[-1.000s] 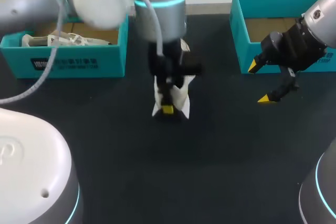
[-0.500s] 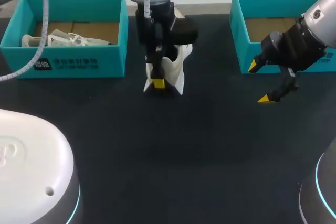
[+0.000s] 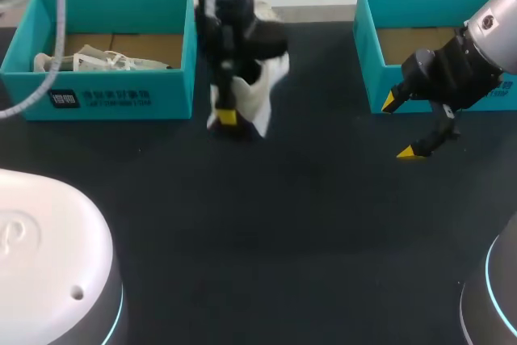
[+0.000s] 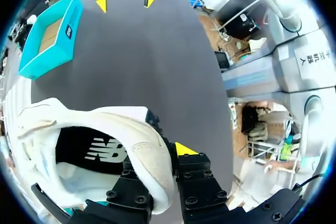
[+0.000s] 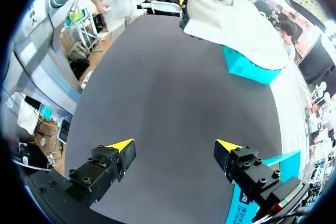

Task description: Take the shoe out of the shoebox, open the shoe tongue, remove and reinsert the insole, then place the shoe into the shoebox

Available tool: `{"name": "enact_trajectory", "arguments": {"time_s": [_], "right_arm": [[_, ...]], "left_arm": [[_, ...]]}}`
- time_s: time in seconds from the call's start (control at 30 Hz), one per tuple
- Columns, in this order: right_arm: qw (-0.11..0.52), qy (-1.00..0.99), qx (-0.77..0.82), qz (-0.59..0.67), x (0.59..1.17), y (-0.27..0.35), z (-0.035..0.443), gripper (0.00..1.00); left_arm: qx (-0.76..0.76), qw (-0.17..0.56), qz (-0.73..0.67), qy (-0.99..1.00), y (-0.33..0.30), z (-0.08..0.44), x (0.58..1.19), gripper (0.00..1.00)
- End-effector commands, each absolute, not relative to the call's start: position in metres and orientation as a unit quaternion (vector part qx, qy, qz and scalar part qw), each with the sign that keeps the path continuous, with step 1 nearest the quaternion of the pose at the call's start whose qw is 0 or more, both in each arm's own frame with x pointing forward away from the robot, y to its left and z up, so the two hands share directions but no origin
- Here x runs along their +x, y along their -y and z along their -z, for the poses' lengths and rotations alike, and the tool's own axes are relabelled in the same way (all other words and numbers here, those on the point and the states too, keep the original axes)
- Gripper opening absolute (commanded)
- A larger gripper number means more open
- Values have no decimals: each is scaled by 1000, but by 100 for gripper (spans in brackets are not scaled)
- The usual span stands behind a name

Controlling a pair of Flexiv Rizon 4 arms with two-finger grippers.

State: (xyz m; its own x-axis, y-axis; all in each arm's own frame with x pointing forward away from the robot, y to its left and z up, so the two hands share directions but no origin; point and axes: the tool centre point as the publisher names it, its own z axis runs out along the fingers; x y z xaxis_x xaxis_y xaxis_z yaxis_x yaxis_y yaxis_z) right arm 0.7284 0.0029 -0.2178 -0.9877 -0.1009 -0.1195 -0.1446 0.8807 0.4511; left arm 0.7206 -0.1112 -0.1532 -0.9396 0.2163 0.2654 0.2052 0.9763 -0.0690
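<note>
Head view: at the far left the left shoebox [image 3: 170,94] was seen on the table [image 3: 307,224], with a white laced item [image 3: 97,61] lying inside it. Just beside its right wall the shoe [image 3: 257,90] was held by the left gripper [image 3: 226,117]. That gripper was clamped on the padded collar of the shoe's opening, one finger inside and one outside, as shown in the left wrist view. The shoe appeared to be lifted and tilted, its length judged to run from that gripper toward the back edge of the table. The dark table stretched from there to the right gripper [image 3: 401,128], which was spread wide and held nothing. It was well apart from the shoe and close before the right shoebox [image 3: 367,38]. The left arm was plainly the nearer. The left shoebox's wall was judged the one thing the shoe could catch on.
</note>
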Motion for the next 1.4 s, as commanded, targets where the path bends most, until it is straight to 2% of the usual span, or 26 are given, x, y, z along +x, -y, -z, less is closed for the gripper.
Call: {"name": "enact_trajectory", "arguments": {"time_s": [0.03,0.27,0.97,1.4], "right_arm": [[47,-969,-63,-235,729,-4,219,100],[47,-969,-63,-235,729,-4,219,100],[47,-969,-63,-235,729,-4,219,100],[47,-969,-63,-235,729,-4,219,100]], "left_arm": [[-126,131,-22,983,77,141,745,0],[-164,139,-15,977,29,133,779,0],[-61,128,-3,990,-129,155,895,0],[-72,108,17,991,-208,160,948,0]]}}
